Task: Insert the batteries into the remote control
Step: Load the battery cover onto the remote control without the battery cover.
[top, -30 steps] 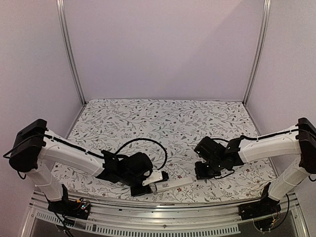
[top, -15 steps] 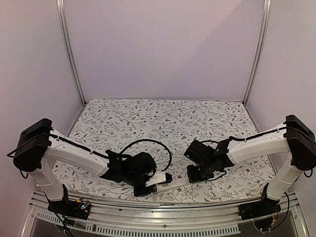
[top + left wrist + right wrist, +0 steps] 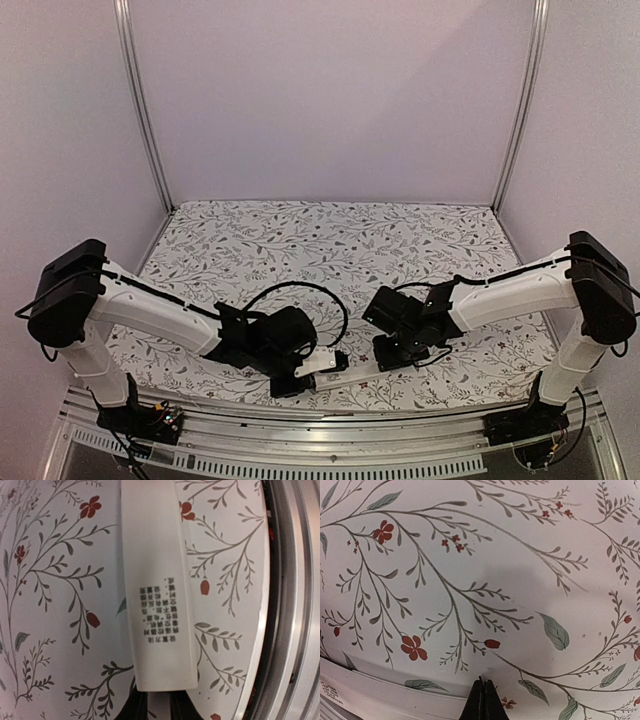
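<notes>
- Shoulder of your left arm [image 3: 150, 310] sits at the far left of the top view. The white links run down and rightward to a black wrist near the table's front edge, and a black cable [image 3: 300, 290] loops above that wrist.
- Your left gripper [image 3: 318, 372] is low over the white tablecloth printed with grey leaves and red flowers [image 3: 330, 240], right at the near end of the slim white rectangular plastic remote control [image 3: 358, 375].
- From the left wrist camera, the remote control [image 3: 157, 580] runs straight away from the left gripper [image 3: 156, 707]. It lies flat on the tablecloth [image 3: 60, 605] with a block of small dark printed text [image 3: 157, 612] facing up. Its near end covers the dark fingertips [image 3: 135, 707], so you cannot tell whether these jaws are pinching it or are merely spread beneath it.
- Along the right of that view runs the silver metal rail [image 3: 295, 605] at the table's edge, close beside the remote control.
- Your right gripper [image 3: 390, 358] hangs at the remote control's far end, on its far side.
- From the right wrist camera, the right gripper [image 3: 481, 700] has its jaws pressed together with nothing between them. They point at the tablecloth [image 3: 495, 555], just beside the remote control's long edge [image 3: 365, 695]. You cannot tell whether they touch it.
- Your right arm [image 3: 510, 290] stretches in from the far right.
</notes>
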`<act>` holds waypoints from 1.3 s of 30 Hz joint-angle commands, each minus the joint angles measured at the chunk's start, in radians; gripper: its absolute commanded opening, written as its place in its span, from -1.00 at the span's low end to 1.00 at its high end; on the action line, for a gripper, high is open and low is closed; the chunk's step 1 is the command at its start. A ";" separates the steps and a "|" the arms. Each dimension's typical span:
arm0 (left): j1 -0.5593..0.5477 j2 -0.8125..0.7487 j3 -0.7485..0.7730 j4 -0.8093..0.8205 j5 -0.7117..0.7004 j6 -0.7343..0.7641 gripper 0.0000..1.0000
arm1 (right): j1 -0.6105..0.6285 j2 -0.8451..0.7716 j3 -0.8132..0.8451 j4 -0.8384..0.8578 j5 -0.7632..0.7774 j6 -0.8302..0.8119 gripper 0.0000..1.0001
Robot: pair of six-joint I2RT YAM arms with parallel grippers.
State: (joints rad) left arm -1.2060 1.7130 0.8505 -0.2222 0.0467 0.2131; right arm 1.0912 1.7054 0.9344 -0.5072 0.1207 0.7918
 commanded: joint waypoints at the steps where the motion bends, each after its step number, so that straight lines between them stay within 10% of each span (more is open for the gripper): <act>1: 0.005 0.013 0.002 0.029 0.026 0.009 -0.68 | 0.032 0.049 0.004 0.060 -0.044 0.009 -1.00; 17: -0.003 -0.025 -0.002 -0.028 0.016 -0.012 -0.62 | -0.046 -0.138 -0.090 -0.073 0.090 0.017 -0.79; 20: -0.003 -0.050 0.016 -0.112 -0.003 -0.033 -0.44 | -0.050 -0.179 -0.094 -0.110 0.114 0.026 -0.62; 26: -0.002 -0.184 -0.017 -0.055 0.003 -0.028 0.57 | -0.052 -0.367 -0.142 -0.060 0.075 0.037 0.03; 33: 0.004 -0.152 -0.089 0.147 0.027 0.010 0.64 | -0.096 -0.517 -0.312 0.205 -0.165 0.029 0.75; 39: 0.013 -0.090 -0.106 0.200 0.096 0.026 0.62 | -0.119 -0.493 -0.385 0.353 -0.270 0.034 0.53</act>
State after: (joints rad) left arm -1.2057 1.5845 0.7555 -0.0879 0.0834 0.2157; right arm 0.9878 1.1912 0.5846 -0.3099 -0.0330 0.8246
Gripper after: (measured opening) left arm 0.818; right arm 0.814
